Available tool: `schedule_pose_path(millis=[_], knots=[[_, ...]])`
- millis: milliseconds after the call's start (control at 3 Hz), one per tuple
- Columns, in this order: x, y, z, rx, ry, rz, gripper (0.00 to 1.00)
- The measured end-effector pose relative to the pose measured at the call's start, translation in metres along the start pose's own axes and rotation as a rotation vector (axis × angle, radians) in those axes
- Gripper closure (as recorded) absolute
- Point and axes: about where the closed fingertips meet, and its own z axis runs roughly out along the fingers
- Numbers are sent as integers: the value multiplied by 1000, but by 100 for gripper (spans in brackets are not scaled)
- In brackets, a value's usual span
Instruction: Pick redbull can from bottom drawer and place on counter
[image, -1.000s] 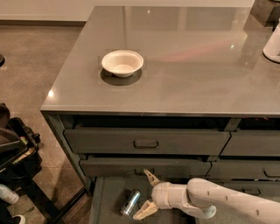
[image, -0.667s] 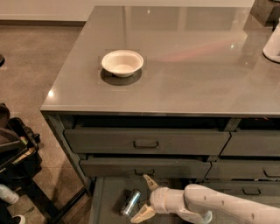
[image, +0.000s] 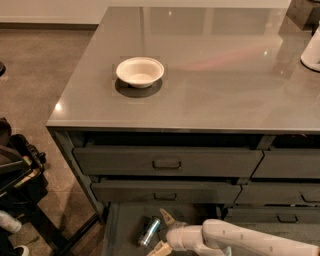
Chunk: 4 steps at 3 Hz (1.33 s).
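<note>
This is looking like a kitchen, its glossy grey counter (image: 210, 75) bearing a white bowl (image: 140, 71) over handled drawers (image: 167, 162), the gripper (image: 158, 231) hanging spread-fingered in the near bottom drawer (image: 122, 225).

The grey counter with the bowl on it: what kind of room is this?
Probably a kitchen or break room: a glossy grey counter holding a white bowl, rows of drawers underneath, and a redbull can lying in the open bottom drawer, where the robot's gripper reaches, jaws open.

Overhead light glared off the counter (image: 215, 85), leaving pale spots near its far edge and a pinkish streak. The white bowl (image: 140, 71) cast a dark shadow round its base. The bottom drawer (image: 122, 226) lay dim, the gripper (image: 158, 232) spread-fingered inside it.
</note>
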Motion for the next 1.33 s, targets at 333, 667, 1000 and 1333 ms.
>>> schedule_pose_path(millis=[333, 667, 1000, 1333], knots=[[32, -6, 32, -32, -46, 2, 0], [32, -5, 32, -33, -46, 1, 0], [44, -13, 45, -35, -70, -27, 0], [61, -36, 64, -35, -128, -65, 0]])
